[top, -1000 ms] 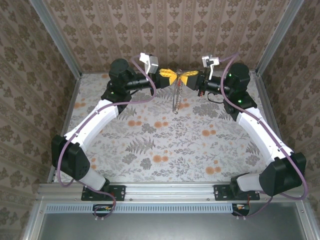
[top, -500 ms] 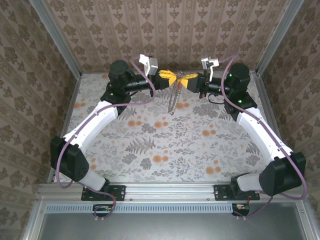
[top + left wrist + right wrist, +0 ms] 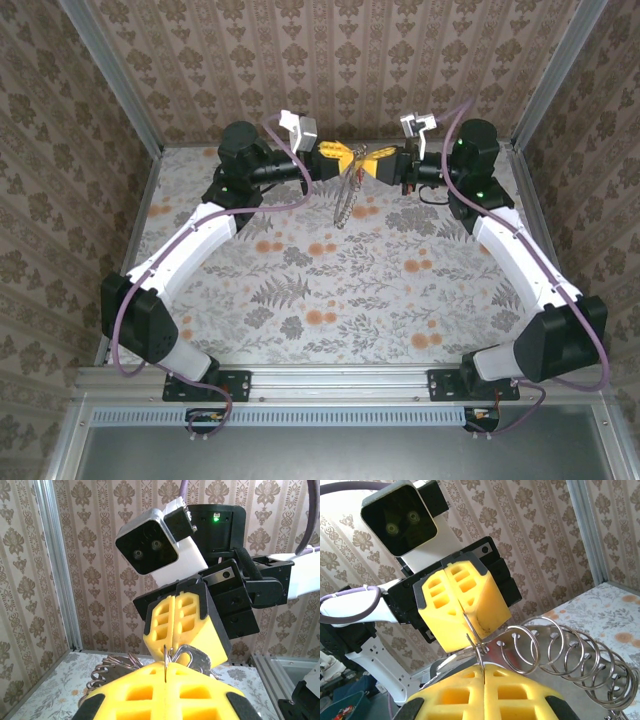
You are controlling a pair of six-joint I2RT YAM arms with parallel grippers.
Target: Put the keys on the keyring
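The keyring (image 3: pixel 345 203) hangs in the air above the far end of the tabletop (image 3: pixel 330 290), a thin loop of wire coils dangling from the spot where the two grippers meet. The left gripper (image 3: pixel 337 155) and the right gripper (image 3: pixel 383 159) face each other tip to tip. Both sets of jaws are closed, each pinching a strand of the keyring's wire in its seam.

The step in hand looks like working the ring apart while both ends are held. To do it well, one grip should hold firm while the other makes small twists, so the thin wire neither slips from the foam pads nor bends.

The top camera gives the hanging loop and how far it clears the tabletop, but no detail at the pinch. The right wrist camera shows the coils (image 3: pixel 565 652) fanned out, and flat silvery tabs (image 3: pixel 506 651) with punched holes beside the wire; they may be the keys, though I cannot tell. The left wrist camera shows the wire (image 3: pixel 165 656) entering its own seam.
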